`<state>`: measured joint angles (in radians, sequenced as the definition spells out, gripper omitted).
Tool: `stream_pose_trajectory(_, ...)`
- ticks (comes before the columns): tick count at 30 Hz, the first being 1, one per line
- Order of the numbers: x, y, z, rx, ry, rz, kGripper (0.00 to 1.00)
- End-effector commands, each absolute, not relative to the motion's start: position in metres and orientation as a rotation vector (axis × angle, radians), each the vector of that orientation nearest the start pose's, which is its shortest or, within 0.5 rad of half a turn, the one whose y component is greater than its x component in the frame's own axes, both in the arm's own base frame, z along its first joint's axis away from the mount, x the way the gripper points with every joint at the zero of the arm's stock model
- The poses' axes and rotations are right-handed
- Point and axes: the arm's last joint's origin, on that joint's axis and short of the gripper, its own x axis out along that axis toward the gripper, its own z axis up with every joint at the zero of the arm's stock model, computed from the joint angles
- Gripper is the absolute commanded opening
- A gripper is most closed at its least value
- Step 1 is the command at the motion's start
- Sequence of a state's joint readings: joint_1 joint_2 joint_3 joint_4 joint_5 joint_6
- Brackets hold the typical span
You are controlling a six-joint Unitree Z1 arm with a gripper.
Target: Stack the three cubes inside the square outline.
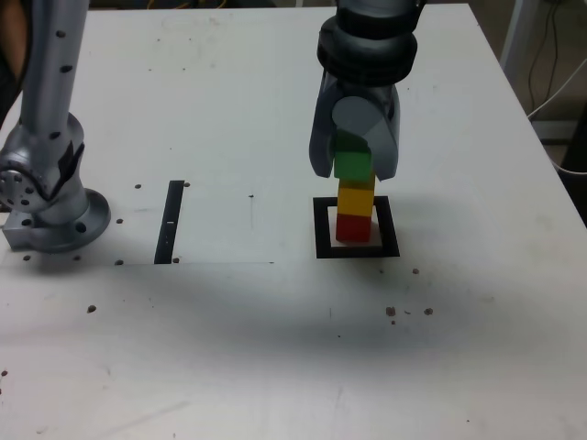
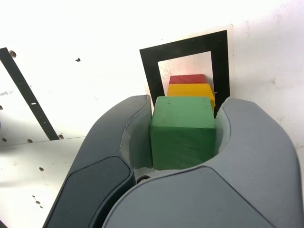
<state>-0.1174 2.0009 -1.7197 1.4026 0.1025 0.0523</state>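
Table (image 1: 229, 357), pale and speckled with dark marks, spreads under everything. The arm (image 1: 369, 46) reaches down from the top of the exterior view, its dark end over the stack, while a grey metal base (image 1: 62, 215) stands at the exterior view's left. Below the arm's dark end, the grey gripper (image 1: 354, 174) points downward, its two fingers pinching the green cube (image 1: 353, 166) from opposite sides. A black square outline (image 1: 324, 229) with a white middle lies flat beneath. Well apart from it, toward the exterior view's left, lies a narrow black strip (image 1: 169, 223). Smallest are the cubes: the red cube (image 1: 353, 228) sits inside the outline, the yellow cube (image 1: 356, 200) is on top of it, and the green one is directly above the yellow.
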Motion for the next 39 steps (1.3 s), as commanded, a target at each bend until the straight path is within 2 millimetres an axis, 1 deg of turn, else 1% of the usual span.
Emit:
stream_pose_trajectory(1, 0.3545, -0.0365, 0.301, 0.22, 1.667, -0.054, 0.13)
stream_pose_trajectory(19, 0.3537, -0.0399, 0.2973, 0.205, 1.676, -0.078, 0.14)
stream_pose_trajectory(28, 0.3532, -0.04, 0.298, 0.201, 1.678, -0.079, 0.19)
stream_pose_trajectory(34, 0.3561, -0.0404, 0.2956, 0.196, 1.681, -0.077, 0.27)
stream_pose_trajectory(39, 0.3573, -0.0408, 0.2941, 0.193, 1.685, -0.08, 0.27)
